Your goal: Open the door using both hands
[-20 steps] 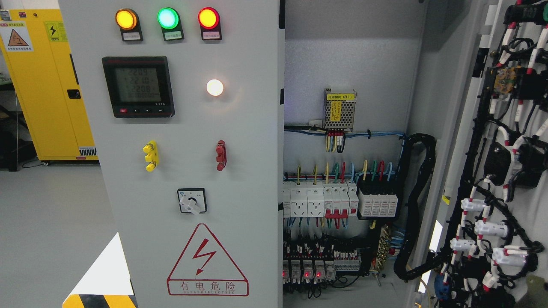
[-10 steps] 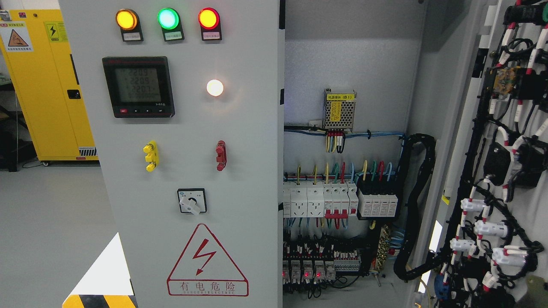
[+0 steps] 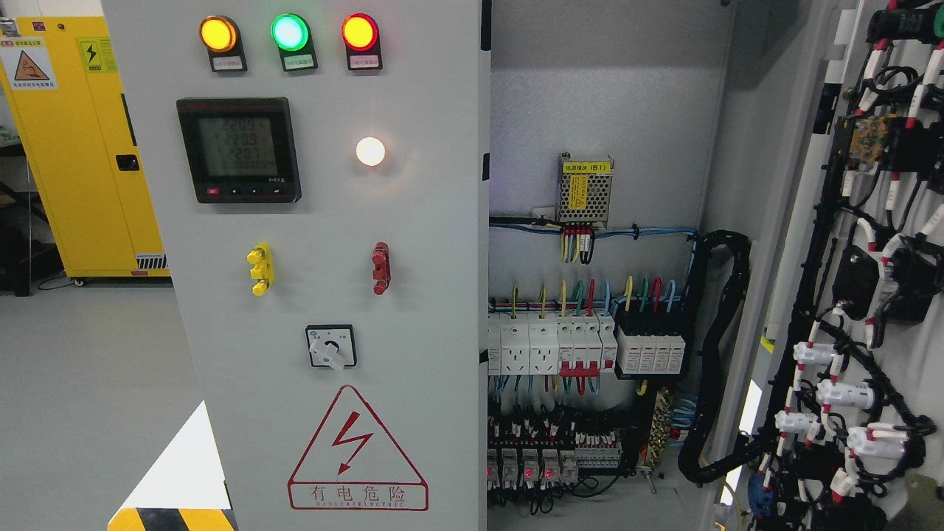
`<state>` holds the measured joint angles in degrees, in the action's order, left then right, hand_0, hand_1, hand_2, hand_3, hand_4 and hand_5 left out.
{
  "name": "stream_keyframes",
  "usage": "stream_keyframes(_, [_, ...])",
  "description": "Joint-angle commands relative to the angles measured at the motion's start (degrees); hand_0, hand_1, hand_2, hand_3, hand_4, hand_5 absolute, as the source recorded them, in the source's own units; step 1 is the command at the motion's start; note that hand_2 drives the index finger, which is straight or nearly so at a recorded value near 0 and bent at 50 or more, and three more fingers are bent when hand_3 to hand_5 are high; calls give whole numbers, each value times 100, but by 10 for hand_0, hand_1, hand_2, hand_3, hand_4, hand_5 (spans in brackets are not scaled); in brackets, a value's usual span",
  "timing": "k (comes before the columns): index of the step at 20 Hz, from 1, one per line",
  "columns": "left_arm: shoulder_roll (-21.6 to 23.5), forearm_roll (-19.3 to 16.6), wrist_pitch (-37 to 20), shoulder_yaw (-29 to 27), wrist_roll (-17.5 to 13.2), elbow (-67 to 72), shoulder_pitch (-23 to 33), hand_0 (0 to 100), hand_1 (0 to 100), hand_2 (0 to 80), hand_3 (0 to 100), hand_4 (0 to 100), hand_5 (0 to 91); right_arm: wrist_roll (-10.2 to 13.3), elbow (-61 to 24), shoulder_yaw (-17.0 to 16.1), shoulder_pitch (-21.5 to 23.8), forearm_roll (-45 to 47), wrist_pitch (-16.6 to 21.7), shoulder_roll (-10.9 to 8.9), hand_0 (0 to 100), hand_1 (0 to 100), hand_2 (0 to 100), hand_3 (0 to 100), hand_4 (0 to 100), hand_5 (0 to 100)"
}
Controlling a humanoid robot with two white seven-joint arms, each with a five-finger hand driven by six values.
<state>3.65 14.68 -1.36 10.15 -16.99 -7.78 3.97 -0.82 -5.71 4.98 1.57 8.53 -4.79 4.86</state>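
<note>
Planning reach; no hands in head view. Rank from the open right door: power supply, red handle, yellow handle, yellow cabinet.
1. power supply, inside, right of centre.
2. red handle, centre.
3. yellow handle, left of it.
4. yellow cabinet, far left, background.

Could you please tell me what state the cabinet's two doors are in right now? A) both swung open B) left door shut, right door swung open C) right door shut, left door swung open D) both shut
B: the left door faces the camera shut, while the right door is swung aside, baring the breakers inside.
</note>
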Motion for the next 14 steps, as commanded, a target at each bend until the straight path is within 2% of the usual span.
stream_keyframes(1, [-40,-27,-84,40,11,470,8,120,556,0,0,0,0,2,-26,-14,71,-10,-4,24,0,500,40,0,0,0])
stream_keyframes(5, [-58,-27,-84,40,20,470,-1,120,556,0,0,0,0,2,-105,-6,45,-10,5,-2,0,500,40,0,0,0])
stream_keyframes(8, [-58,-27,-84,40,29,470,-19,120,556,0,0,0,0,11,-875,-6,124,-1,241,-20,0,500,40,0,0,0])
stream_keyframes(11, [-58,-27,-84,40,186,470,-45,120,556,0,0,0,0,11,-2780,-6,632,8,987,-55,0,500,40,0,0,0])
stream_keyframes(13, [-58,-27,-84,40,397,461,-54,120,556,0,0,0,0,11,-4727,-6,1088,-1,1470,-72,0,500,40,0,0,0])
stream_keyframes(14, [-58,-27,-84,40,407,461,-54,120,556,0,0,0,0,11,-5364,12,1230,-1,1577,-107,0,500,40,0,0,0])
